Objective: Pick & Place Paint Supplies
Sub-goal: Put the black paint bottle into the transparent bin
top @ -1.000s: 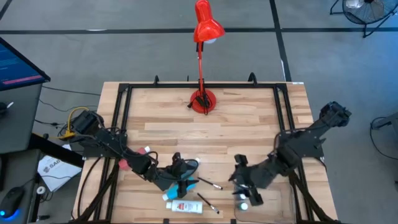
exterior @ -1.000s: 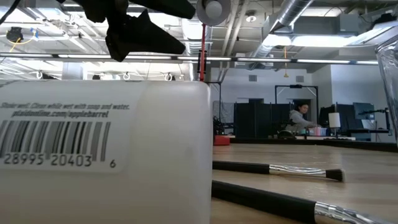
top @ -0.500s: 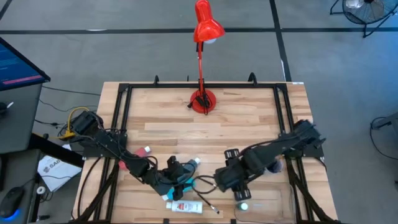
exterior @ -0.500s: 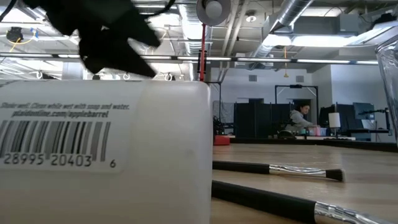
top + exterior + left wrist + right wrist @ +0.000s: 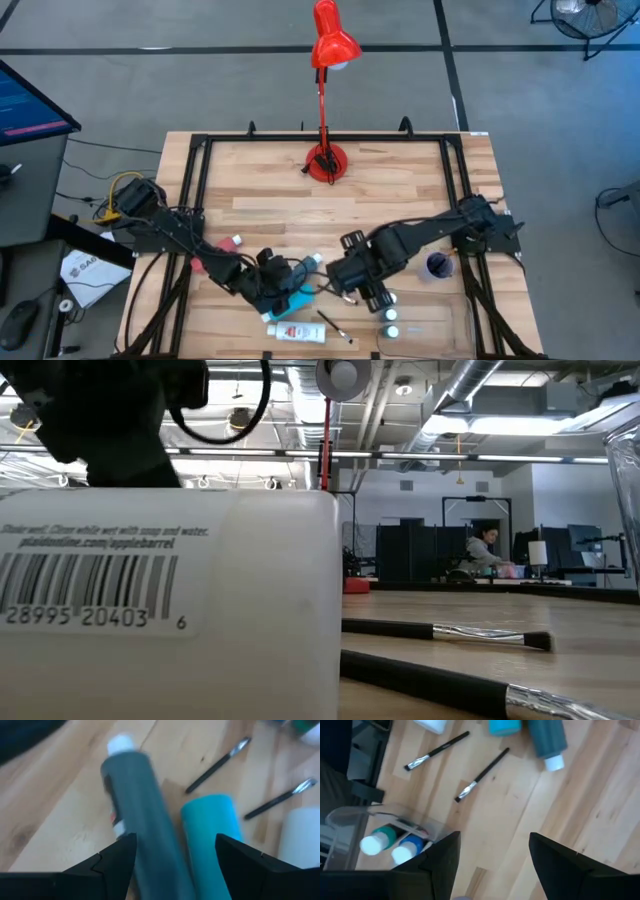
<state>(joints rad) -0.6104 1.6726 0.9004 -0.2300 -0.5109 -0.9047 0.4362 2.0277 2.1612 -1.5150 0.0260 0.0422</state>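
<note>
Fingers of my left gripper [image 5: 175, 857] stand apart, straddling a dark teal bottle [image 5: 137, 815] and a turquoise tube [image 5: 212, 825] lying side by side on the table [image 5: 400, 190]. My right gripper [image 5: 492, 857] hangs partly open, holding nothing, above two paintbrushes [image 5: 480, 775]; two capped bottles [image 5: 390, 847] stand in the clear tray [image 5: 350, 815].

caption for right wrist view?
Open right gripper above two paintbrushes, a dark teal bottle and two bottles in the tray.
</note>
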